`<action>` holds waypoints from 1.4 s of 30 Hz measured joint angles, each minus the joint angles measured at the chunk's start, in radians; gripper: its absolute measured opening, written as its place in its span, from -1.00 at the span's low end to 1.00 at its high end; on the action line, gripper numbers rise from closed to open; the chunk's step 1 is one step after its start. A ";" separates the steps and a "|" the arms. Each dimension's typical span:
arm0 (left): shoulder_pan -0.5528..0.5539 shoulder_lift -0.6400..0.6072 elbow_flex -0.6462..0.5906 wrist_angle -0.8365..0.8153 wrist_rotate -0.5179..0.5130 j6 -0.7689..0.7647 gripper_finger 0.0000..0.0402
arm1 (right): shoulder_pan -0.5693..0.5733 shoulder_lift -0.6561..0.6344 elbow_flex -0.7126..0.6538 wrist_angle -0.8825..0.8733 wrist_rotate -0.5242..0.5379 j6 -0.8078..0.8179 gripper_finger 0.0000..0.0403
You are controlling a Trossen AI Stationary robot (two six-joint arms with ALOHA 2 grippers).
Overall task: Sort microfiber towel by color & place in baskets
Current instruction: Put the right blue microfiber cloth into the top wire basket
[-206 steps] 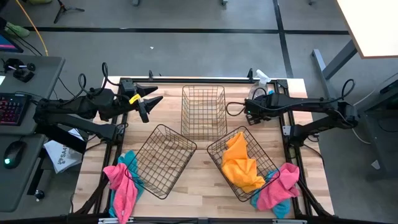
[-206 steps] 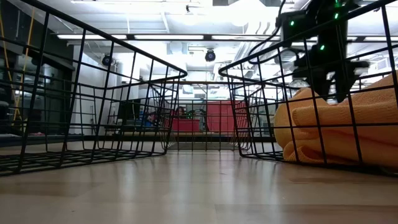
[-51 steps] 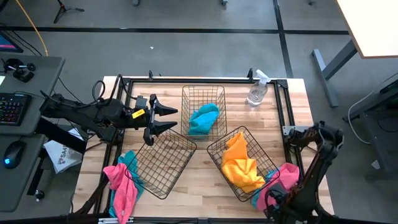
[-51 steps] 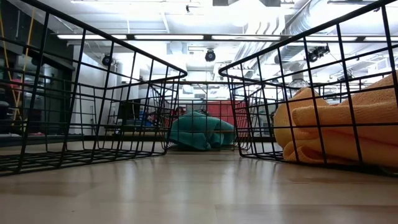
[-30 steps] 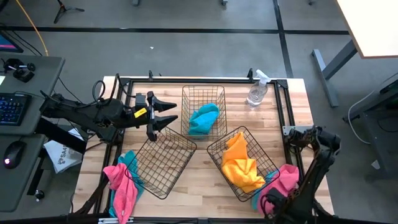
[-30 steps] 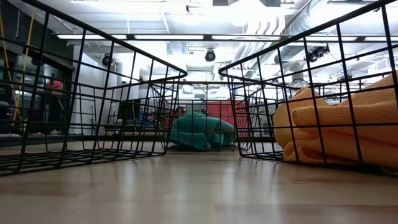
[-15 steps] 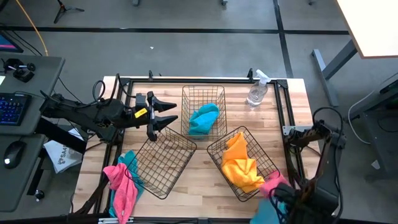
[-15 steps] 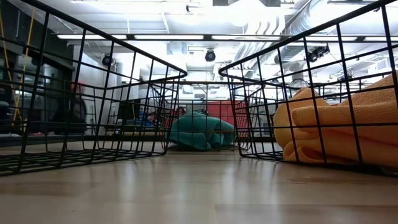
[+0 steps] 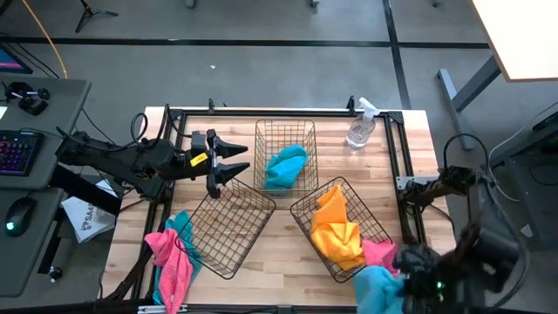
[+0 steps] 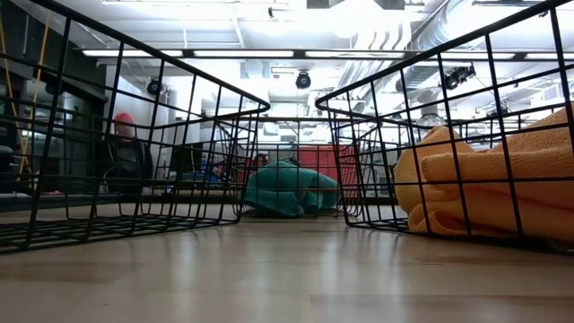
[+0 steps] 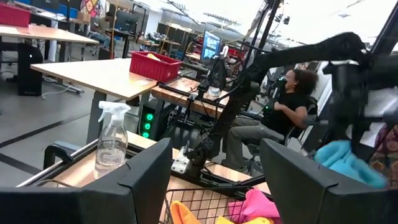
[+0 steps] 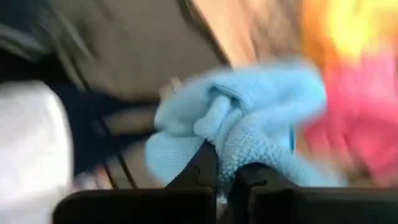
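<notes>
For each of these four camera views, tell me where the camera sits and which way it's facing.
High view: overhead, straight down on the table; both arms show.
Low view: tabletop height, level through the baskets; no arm shows.
Left wrist view: on the left arm, past its open left tool toward the spray bottle.
Right wrist view: on the right arm, right tool shut on a blue towel.
Shared: high and low views both show the turquoise towel in the far basket.
</notes>
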 joint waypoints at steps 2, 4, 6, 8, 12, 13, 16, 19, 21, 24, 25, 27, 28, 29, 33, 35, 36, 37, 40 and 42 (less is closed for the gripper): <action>0.000 0.000 0.000 0.000 0.000 -0.004 0.14 | -0.026 -0.002 0.055 0.001 0.177 -0.089 -1.00; 0.000 0.000 0.000 0.000 0.007 -0.007 0.14 | -0.069 -0.002 0.091 0.001 0.314 -0.211 -1.00; 0.000 0.000 0.000 0.000 0.021 -0.018 0.14 | -0.140 -0.002 0.110 0.000 0.390 -0.357 -1.00; 0.000 0.000 0.000 0.001 0.026 -0.022 0.14 | -0.238 -0.002 0.112 0.006 0.444 -0.511 -1.00; 0.000 0.000 0.000 0.003 0.062 -0.058 0.14 | -0.466 0.000 0.076 0.061 0.497 -0.778 -1.00; 0.000 0.000 0.000 0.008 0.087 -0.082 0.14 | -0.522 0.000 0.067 0.079 0.497 -0.831 -1.00; -0.004 -0.005 0.000 0.087 0.230 -0.178 0.14 | -0.679 0.000 0.040 0.124 0.473 -0.958 -1.00; -0.035 -0.015 0.001 0.224 0.375 -0.221 0.14 | -0.815 0.000 -0.001 0.163 0.414 -1.042 -1.00; -0.072 -0.018 0.002 0.284 0.403 -0.204 0.14 | -0.889 0.000 -0.047 0.201 0.367 -1.087 -1.00; -0.133 -0.025 0.002 0.290 0.391 -0.145 0.14 | -0.972 0.000 -0.152 0.309 0.294 -1.139 -1.00; -0.151 -0.026 0.002 0.287 0.374 -0.129 0.14 | -0.991 0.000 -0.195 0.352 0.268 -1.154 -1.00; -0.186 -0.027 0.002 0.287 0.342 -0.107 0.14 | -1.023 0.000 -0.290 0.454 0.216 -1.176 -1.00; -0.203 -0.027 0.002 0.285 0.337 -0.099 0.14 | -1.037 0.000 -0.338 0.515 0.189 -1.177 -1.00; -0.218 -0.026 0.002 0.283 0.335 -0.093 0.14 | -1.049 0.000 -0.387 0.573 0.162 -1.177 -1.00; -0.260 -0.027 0.002 0.267 0.335 -0.089 0.14 | -1.088 0.002 -0.556 0.815 0.099 -1.141 -1.00; -0.274 -0.031 0.001 0.247 0.334 -0.090 0.14 | -1.107 0.002 -0.607 0.873 0.098 -1.088 -0.99; -0.280 -0.033 0.000 0.238 0.334 -0.090 0.14 | -1.115 0.002 -0.623 0.883 0.097 -1.057 -0.98; -0.284 -0.035 0.001 0.234 0.333 -0.090 0.14 | -1.125 0.002 -0.635 0.883 0.094 -1.030 -0.97; -0.291 -0.040 0.001 0.211 0.333 -0.090 0.14 | -1.157 0.002 -0.652 0.876 0.058 -0.986 -0.88; -0.297 -0.040 0.001 0.197 0.333 -0.091 0.14 | -1.173 0.002 -0.650 0.863 0.011 -0.983 -0.76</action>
